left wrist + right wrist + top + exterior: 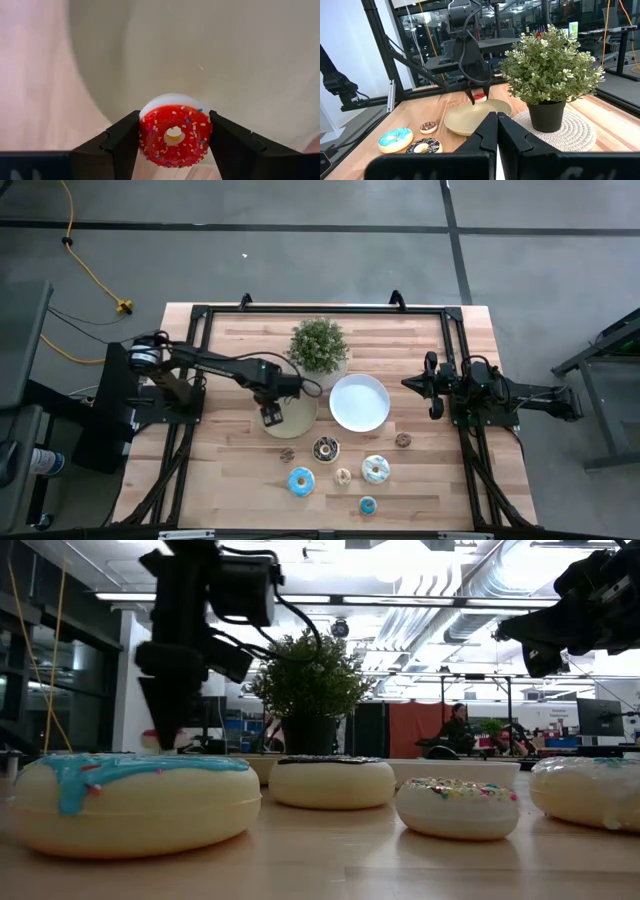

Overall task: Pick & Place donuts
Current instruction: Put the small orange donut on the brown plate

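My left gripper (271, 417) is shut on a small red-iced donut with sprinkles (174, 135) over the round tan plate (297, 418). The right wrist view shows that donut (479, 97) above the plate's far part (470, 122). My right gripper (408, 383) waits shut and empty at the table's right, beside the white plate (359, 402). Several other donuts lie flat on the table near the front: a dark chocolate one (326, 449), a blue one (300, 481), a white one (376, 469) and small ones (343, 476). My left gripper pinches the red donut by two opposite sides of its outer rim (142, 134) between its two fingers (120, 140). The fingers come from above, pointing down. The icing faces up toward the wrist camera. Whether the donut touches the plate, I cannot tell.
A potted plant (319, 345) stands on a woven mat at the table's far middle, just behind both plates. A black frame (452, 330) runs along the table's sides and far edge. In the low view the front donuts (130, 800) fill the foreground.
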Robot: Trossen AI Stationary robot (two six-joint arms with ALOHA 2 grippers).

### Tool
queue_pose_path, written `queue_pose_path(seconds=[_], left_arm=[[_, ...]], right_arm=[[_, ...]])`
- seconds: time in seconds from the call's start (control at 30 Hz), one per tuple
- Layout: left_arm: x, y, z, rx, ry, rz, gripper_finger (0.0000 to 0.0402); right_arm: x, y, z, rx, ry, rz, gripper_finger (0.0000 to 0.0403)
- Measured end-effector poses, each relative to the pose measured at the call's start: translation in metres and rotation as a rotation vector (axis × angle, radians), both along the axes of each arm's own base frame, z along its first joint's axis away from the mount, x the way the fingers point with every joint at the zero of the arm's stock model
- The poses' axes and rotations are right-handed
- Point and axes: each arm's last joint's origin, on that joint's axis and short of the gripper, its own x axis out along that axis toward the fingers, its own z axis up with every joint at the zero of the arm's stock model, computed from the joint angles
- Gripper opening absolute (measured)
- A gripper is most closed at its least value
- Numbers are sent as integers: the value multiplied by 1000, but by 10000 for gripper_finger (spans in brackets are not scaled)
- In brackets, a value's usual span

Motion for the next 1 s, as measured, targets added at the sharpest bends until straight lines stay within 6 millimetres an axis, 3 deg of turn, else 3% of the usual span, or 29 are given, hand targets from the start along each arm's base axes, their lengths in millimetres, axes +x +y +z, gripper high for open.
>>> queue_pose_path(seconds=[0.1,0.5,1.0], left_arm=[[-9,0,-6,-14,0,-93,211],[-9,0,-9,7,-41,-248,211],[-6,0,-9,17,-60,-324,211]], right_arm=[[0,0,0,0,0,0,0],[0,0,0,0,0,0,0],[0,0,0,0,1,0,0]])
